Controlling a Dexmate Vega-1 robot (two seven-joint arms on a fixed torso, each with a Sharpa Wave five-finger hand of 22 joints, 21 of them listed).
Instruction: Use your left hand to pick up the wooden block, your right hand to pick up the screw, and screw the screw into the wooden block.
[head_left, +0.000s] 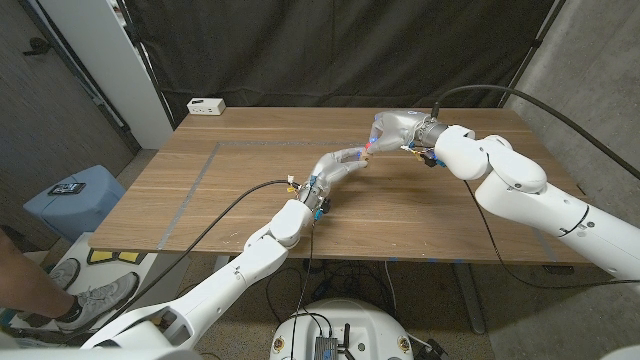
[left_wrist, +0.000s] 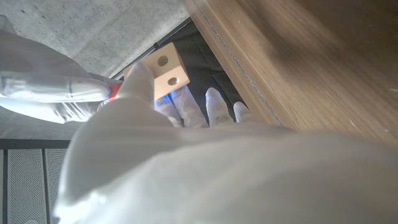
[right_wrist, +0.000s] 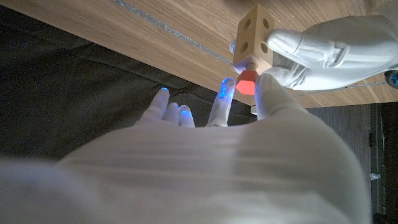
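Left hand (right_wrist: 323, 50) grips the block (right_wrist: 254, 37) above the table (head_left: 250, 180); right hand (right_wrist: 205, 168) pinches the red-headed screw (right_wrist: 247, 81), its shaft in the block's hole

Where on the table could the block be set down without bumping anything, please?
Bare wood lies along the table's left side beside the grey tape line, and across the near right. It is crowded mid-table, where the left robot hand holds the wooden block against the right robot hand.

A wooden table (head_left: 250, 190) stands before a black curtain (head_left: 330, 50); grey concrete wall stands right; a white box (head_left: 206, 105) sits at the far-left corner.
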